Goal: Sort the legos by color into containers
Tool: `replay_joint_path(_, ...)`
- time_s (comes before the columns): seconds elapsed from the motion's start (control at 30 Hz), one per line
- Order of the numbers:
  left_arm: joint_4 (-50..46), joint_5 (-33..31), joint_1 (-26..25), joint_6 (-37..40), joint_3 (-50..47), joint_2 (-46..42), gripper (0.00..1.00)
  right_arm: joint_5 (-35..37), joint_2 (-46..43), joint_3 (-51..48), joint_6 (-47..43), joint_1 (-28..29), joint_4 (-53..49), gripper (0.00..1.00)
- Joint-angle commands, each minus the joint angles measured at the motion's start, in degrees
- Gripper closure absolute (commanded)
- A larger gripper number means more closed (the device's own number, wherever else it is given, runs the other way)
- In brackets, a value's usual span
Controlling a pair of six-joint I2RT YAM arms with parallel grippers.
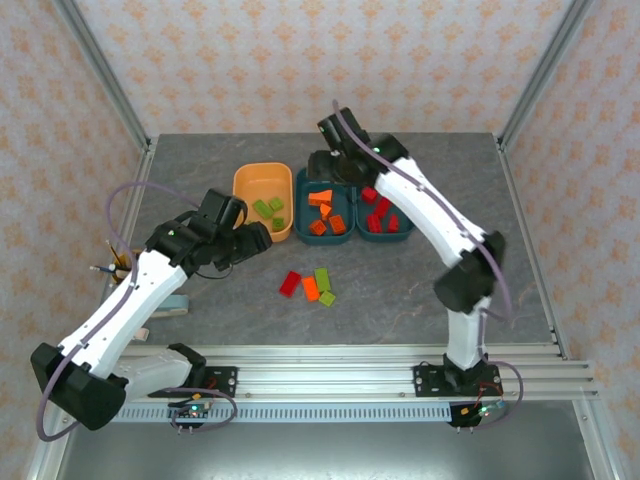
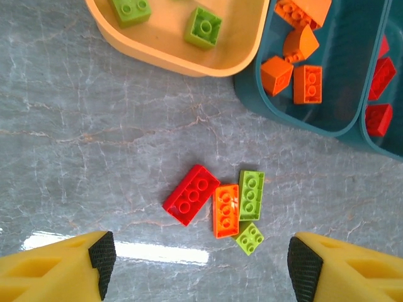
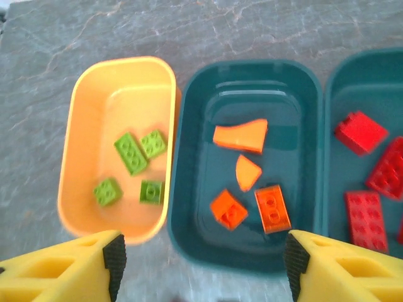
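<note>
We saw four loose legos (image 1: 310, 287) lying studs-up on the grey table (image 2: 94, 157). In the left wrist view the red brick (image 2: 191, 194) slanted from lower left to upper right. The orange brick (image 2: 226, 210) and long green brick (image 2: 251, 195) stood nearly upright, side by side, with a small green square (image 2: 250, 238) at their near ends. The left gripper (image 2: 203, 264) hung above them, fingers apart and empty. The right gripper (image 3: 204, 267), also apart, hung over the light orange tub (image 3: 70, 157) and a teal tub (image 3: 189, 207).
</note>
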Motion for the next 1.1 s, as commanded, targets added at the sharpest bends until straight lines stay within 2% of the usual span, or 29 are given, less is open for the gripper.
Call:
replay_joint_path(0.0, -1.3, -0.1, -2.1, -3.1, -1.2, 1.5, 0.25, 1.5, -9.7, -13.5, -0.6, 1.2, 3.7, 0.32)
replay_joint_path(0.17, 1.0, -0.5, -8.7, -13.5, -1.2, 6.6, 0.26, -8.4, -27.1, -36.0, 0.5, 2.4, 7.2, 0.3)
replay_joint_path(0.37, 3.0, 0.7, -17.8, -28.0, 1.2, 18.1, 0.28, -10.4, -40.2, -50.2, 3.8, 6.9, 2.2, 0.29)
replay_joint_path(0.5, 7.2, 1.5, -22.5, -37.3, 0.7, 24.2, 0.28, -9.8, -46.2, -54.8, 7.7, 9.6, 1.1, 0.27)
replay_joint_path(0.67, 10.4, 2.5, -24.4, -44.7, 2.8, 31.2, 0.27, -6.7, -52.3, -57.7, 12.0, 11.8, -0.6, 0.27)
replay_joint_path(0.87, 10.5, 2.7, -26.3, -49.1, 5.9, 37.0, 0.27, -4.3, -57.6, -59.9, 13.9, 11.9, -2.6, 0.27)
replay_joint_path(1.07, 11.8, 3.4, -26.5, -49.4, 7.1, 41.7, 0.31, -4.2, -58.6, -60.3, 13.8, 11.9, -3.1, 0.27)
